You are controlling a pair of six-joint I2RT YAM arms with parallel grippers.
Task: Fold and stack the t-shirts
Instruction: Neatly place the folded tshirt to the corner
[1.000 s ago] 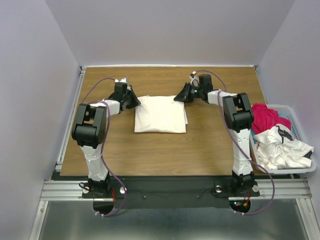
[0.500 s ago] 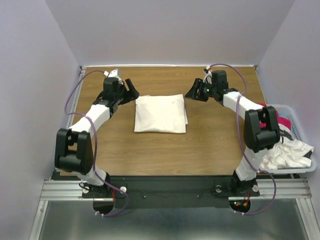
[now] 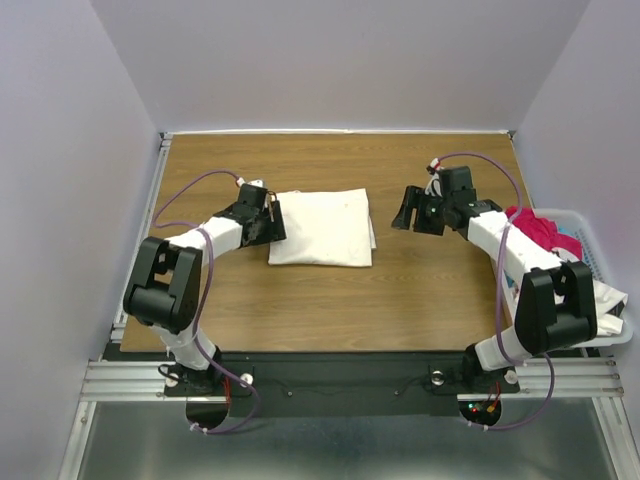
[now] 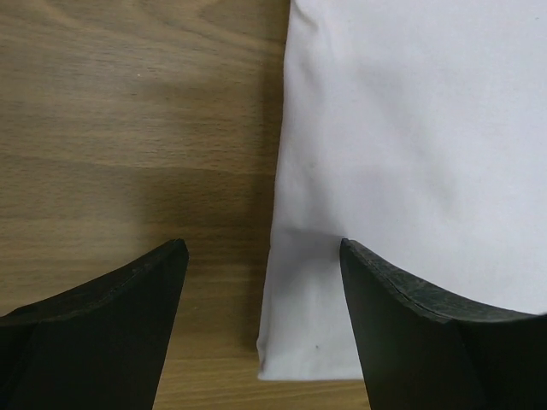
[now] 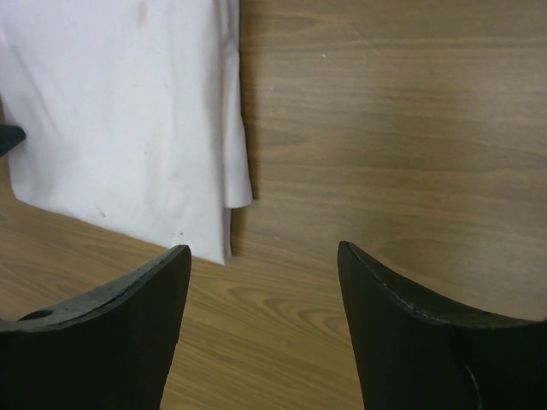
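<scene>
Only the top view catches the basket (image 3: 612,338) holding the magenta-red t-shirt (image 3: 536,228).

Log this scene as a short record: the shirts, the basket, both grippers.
off-white t-shirt: folded, flat on the table
magenta t-shirt: heaped in the basket at the right
white t-shirt: same basket, partly hidden by the right arm
left gripper: open, at the off-white t-shirt's left edge, holding nothing
right gripper: open, over bare wood right of the off-white t-shirt
</scene>
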